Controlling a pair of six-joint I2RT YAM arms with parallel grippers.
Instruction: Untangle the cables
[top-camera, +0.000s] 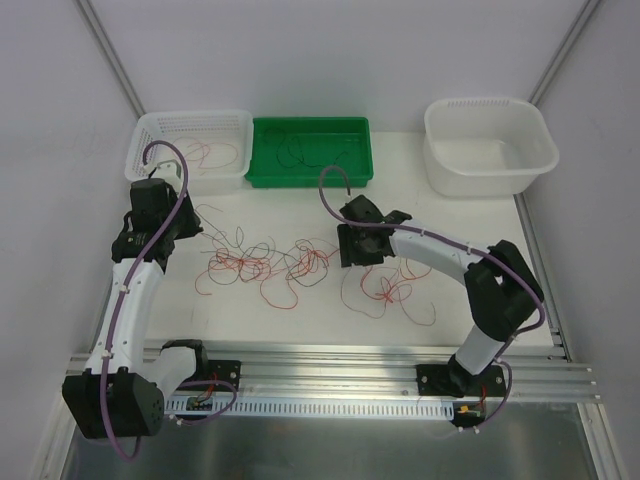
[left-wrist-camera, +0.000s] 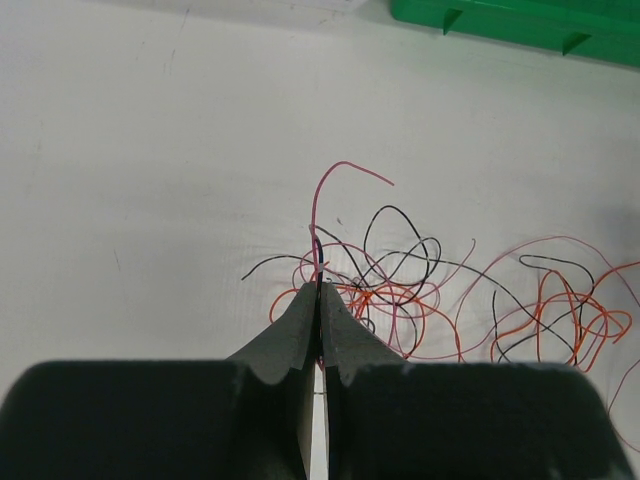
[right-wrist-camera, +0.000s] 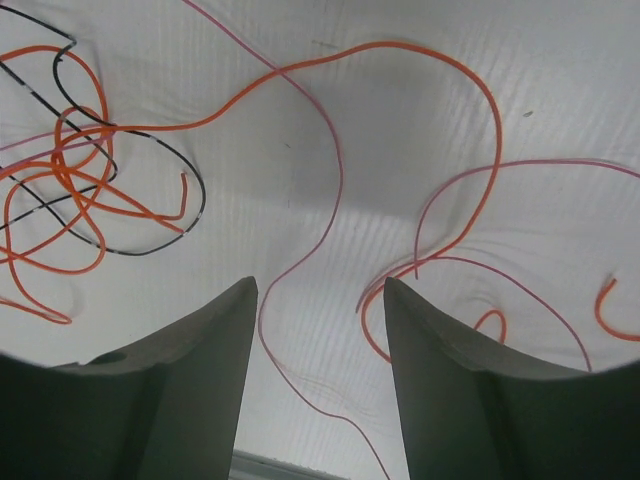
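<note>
left gripper pinching pink wire | right gripper spread, holding nothing | risk: pull drags unanchored tangle toward left edge

You'll find the cables beneath your right fingers smooth and slightly glossy. The fingers themselves are matt, dark and faintly grainy. The table under them is matt white and finely ribbed. Ahead of your left fingers, the tray is glossy green plastic.

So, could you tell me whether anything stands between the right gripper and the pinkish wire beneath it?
Nothing visible does. The right gripper is open, the pinkish wire lies between its fingers, and the orange wire crosses it only farther out.
</note>
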